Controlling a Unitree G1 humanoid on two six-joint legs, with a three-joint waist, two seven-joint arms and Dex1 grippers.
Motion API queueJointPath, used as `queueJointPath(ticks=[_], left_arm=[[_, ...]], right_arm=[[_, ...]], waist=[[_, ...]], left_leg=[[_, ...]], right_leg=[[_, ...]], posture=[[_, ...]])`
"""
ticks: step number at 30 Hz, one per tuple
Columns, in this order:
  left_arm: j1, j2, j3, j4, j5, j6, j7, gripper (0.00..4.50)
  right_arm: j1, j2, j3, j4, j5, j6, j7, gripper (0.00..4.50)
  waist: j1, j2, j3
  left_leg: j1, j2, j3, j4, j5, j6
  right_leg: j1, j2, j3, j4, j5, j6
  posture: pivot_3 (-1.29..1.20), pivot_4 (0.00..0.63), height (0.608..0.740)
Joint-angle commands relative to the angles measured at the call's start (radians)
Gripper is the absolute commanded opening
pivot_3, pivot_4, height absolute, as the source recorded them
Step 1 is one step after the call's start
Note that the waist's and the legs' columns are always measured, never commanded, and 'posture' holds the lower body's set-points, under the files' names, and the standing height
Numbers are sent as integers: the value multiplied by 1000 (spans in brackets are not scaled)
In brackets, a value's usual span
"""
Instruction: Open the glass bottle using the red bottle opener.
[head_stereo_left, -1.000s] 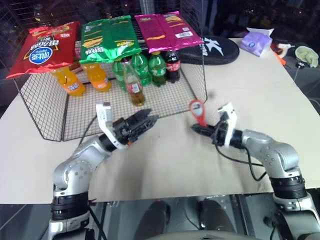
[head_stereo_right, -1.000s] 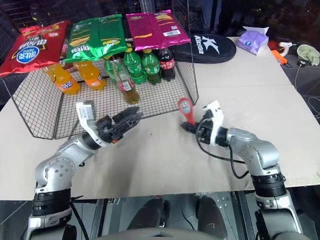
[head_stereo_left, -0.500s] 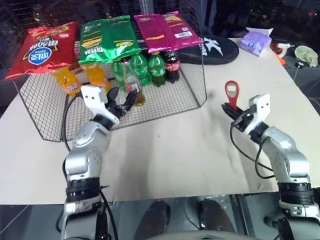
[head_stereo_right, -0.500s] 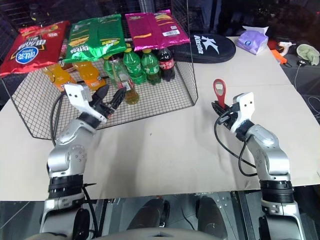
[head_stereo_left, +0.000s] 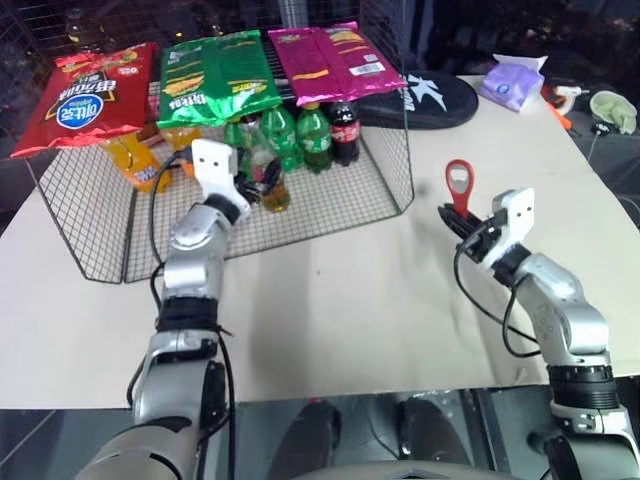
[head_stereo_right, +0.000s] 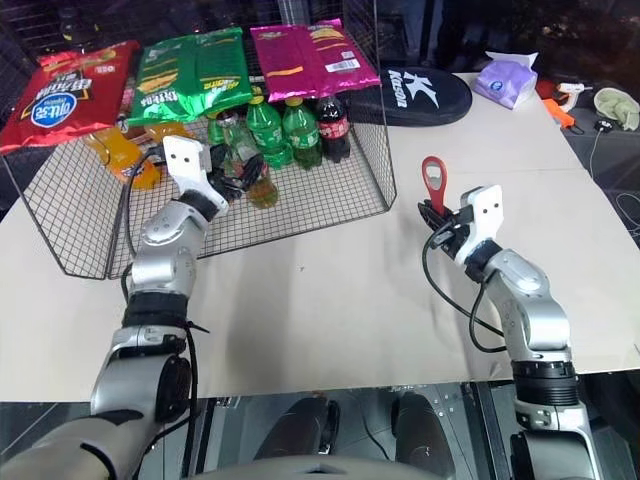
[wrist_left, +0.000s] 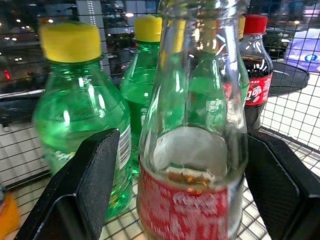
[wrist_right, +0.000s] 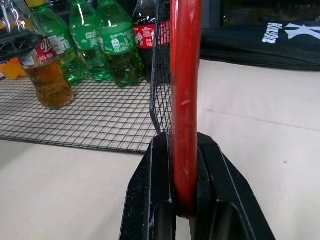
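The glass bottle (wrist_left: 192, 165), clear with amber liquid and a red label, stands upright at the front of the wire basket (head_stereo_left: 90, 225). My left gripper (wrist_left: 182, 137) reaches into the basket and is open, one black finger (wrist_left: 85, 185) on either side of the bottle with a gap on both sides. From above, the same gripper (head_stereo_left: 255, 182) sits right at the bottle (head_stereo_left: 270, 185). Off to the right over the table, my right gripper (head_stereo_left: 458, 218) is shut on the handle of the red bottle opener (head_stereo_left: 459, 182), which points up, ring head on top. The opener (wrist_right: 185, 95) shows edge-on in the right wrist view.
Green soda bottles (head_stereo_left: 300, 135), a cola bottle (head_stereo_left: 345, 130) and orange bottles (head_stereo_left: 135, 160) stand behind the glass bottle. Chip bags (head_stereo_left: 215, 75) lie on the basket's top. A black bag (head_stereo_left: 430, 95) and a tissue pack (head_stereo_left: 512, 82) lie at the far right of the table (head_stereo_left: 350, 300).
My left arm reached forward into the basket and rolled its wrist, bringing its open fingers around the bottle. My right gripper swung right and tipped the opener upright.
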Motion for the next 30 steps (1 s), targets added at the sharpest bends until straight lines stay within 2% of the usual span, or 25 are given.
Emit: queueJointPath(ticks=[1,10,11,12,13,17,20,24,30], left_arm=[[-70,4,-2,99,13,-66,-32,3782],[-150,3,9,316,30,-149,-67,3782],[-154,2,12,327,28,-158,-69,3270],[-157,1,14,336,28,-165,-71,2938],[-159,0,14,342,27,-170,-72,2793],[-140,-6,13,317,15,-166,-100,2822],[-87,-10,7,218,-1,-139,-130,2822],[35,-1,-3,-15,-34,-45,-158,2822],[305,33,-16,-500,-117,204,-161,2822]], right_arm=[[4,8,-7,-63,2,-26,-14,0],[18,17,-3,-79,-6,-35,-31,0],[20,18,-1,-82,-7,-36,-31,0],[19,17,1,-83,-8,-38,-30,0],[19,16,1,-83,-10,-40,-29,0],[15,10,8,-83,-20,-60,-16,0],[14,11,7,-82,-28,-87,-10,0],[20,4,10,-85,-39,-105,-3,0],[14,-8,15,-81,-48,-122,10,0]], waist=[[0,0,0],[-4,0,0],[-4,0,0],[-4,0,0],[-4,0,0],[-5,0,0],[-7,0,0],[-17,0,0],[-28,0,0]], left_leg=[[0,0,0,0,0,0],[0,0,0,0,0,0],[0,0,0,0,0,0],[0,-1,0,0,0,0],[0,0,0,0,0,0],[0,-1,0,1,0,0],[0,-1,0,1,0,0],[-1,0,-1,1,0,0],[-1,2,1,1,0,0]], right_leg=[[0,0,0,0,0,0],[0,0,0,0,0,0],[0,0,0,1,0,0],[0,0,0,1,0,0],[0,0,0,1,0,0],[0,0,0,1,0,0],[-1,0,0,1,0,0],[-1,0,0,1,0,0],[-2,0,3,3,0,0]], posture=[[0,150,740],[0,150,740],[0,150,740],[0,150,740],[0,150,740],[0,150,740],[0,150,740],[0,150,740],[0,150,740]])
